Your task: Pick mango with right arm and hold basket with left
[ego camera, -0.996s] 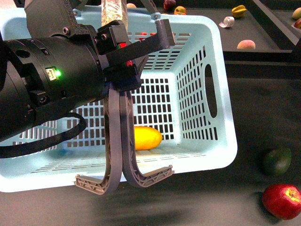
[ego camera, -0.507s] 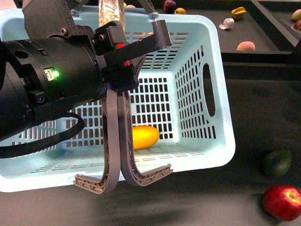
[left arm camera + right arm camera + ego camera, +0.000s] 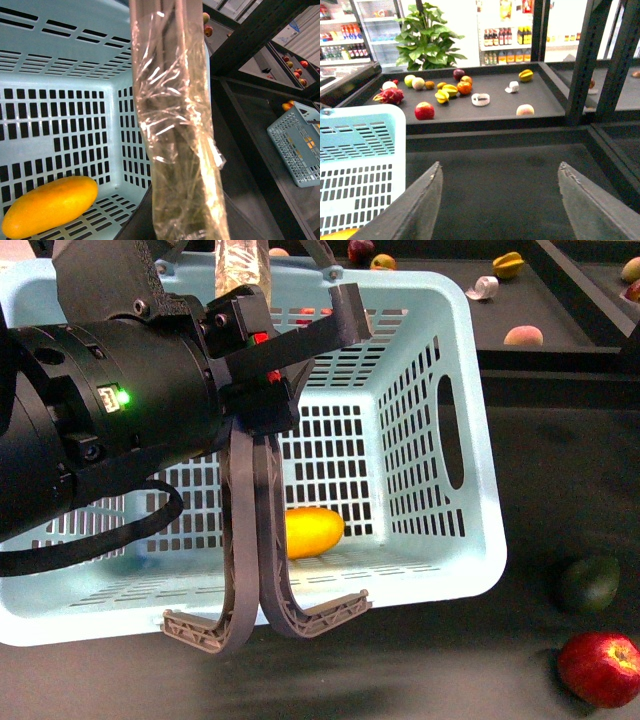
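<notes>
The pale turquoise basket point(image 3: 440, 440) stands in front of me, my left gripper's two grey-brown fingers closed together over the near rim. My left gripper point(image 3: 275, 365), on the bulky black arm with the green light, is shut. The yellow mango point(image 3: 313, 532) lies on the basket floor near the near wall, and shows in the left wrist view point(image 3: 50, 205) beside a plastic-wrapped bar point(image 3: 175, 125). My right gripper point(image 3: 500, 165) is open and empty over dark tabletop, to the right of the basket point(image 3: 360, 150). It is out of the front view.
A dark green fruit point(image 3: 588, 582) and a red apple point(image 3: 598, 667) lie on the table right of the basket. A raised shelf point(image 3: 485, 107) behind holds several fruits. A second slotted basket point(image 3: 300, 145) stands farther off.
The basket and mango swayed slightly left and came back. The left gripper's hold is unchanged.
</notes>
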Robot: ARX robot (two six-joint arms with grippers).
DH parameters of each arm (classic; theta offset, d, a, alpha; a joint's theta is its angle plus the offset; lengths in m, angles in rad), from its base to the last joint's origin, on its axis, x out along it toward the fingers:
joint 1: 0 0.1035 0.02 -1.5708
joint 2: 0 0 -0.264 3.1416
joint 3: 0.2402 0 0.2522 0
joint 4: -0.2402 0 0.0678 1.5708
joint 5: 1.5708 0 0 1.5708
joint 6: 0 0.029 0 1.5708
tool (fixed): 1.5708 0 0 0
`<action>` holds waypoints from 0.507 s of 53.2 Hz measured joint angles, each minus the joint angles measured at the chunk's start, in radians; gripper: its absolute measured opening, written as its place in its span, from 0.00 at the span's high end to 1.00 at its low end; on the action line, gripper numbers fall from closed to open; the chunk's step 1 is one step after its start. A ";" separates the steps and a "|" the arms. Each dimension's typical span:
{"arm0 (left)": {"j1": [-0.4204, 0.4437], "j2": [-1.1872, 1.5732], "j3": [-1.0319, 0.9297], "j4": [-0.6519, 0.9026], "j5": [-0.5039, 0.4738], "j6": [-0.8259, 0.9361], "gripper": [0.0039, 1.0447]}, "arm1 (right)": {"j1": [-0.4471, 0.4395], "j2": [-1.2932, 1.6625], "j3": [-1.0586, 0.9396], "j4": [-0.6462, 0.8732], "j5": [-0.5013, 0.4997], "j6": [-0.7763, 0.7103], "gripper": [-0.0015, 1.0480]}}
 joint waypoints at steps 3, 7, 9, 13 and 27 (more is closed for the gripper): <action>0.000 0.000 0.000 0.000 0.000 0.000 0.94 | 0.060 -0.062 -0.012 -0.058 0.073 -0.011 0.57; 0.000 0.000 0.000 0.000 0.000 0.000 0.94 | 0.086 -0.134 -0.016 -0.122 0.071 -0.021 0.74; 0.000 0.000 0.000 0.000 0.000 0.000 0.94 | 0.086 -0.153 -0.016 -0.141 0.074 -0.022 0.79; 0.000 0.000 0.000 0.000 0.000 0.000 0.94 | 0.086 -0.205 -0.016 -0.188 0.077 -0.023 0.93; 0.000 0.000 0.000 0.000 0.000 0.000 0.94 | 0.086 -0.336 -0.016 -0.310 0.077 -0.026 0.98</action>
